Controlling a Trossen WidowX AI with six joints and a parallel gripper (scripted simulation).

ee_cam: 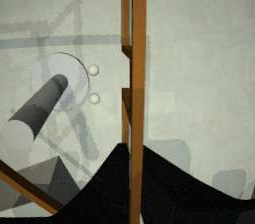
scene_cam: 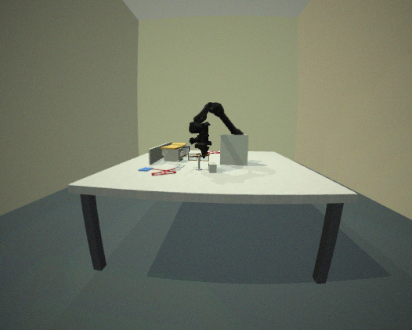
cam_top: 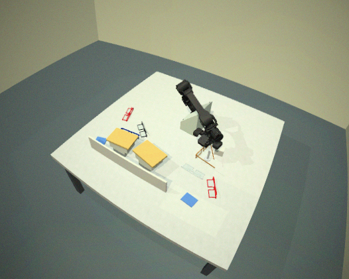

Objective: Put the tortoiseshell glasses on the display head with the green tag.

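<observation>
Starting at the left of the top view, a blue piece shows behind the low pale panel on the table. A yellow-topped box comes next, with dark blue glasses partly hidden behind it. Farther up lie red glasses. Black glasses come next, then a second yellow-topped box. Right of these, a flat blue square lies low in the frame, and clear glasses above it. A grey-green board stands partly behind the arm.

The tortoiseshell glasses are up off the table, near a slim post that, in the wrist view, rises from a round base at upper left. The pincer is clamped on their front frame. In the wrist view this frame runs upright just right of centre, with one temple slanting at lower left. Farther right in the top view are a second pair of red glasses, lower down, and a small grey block beside the post.
</observation>
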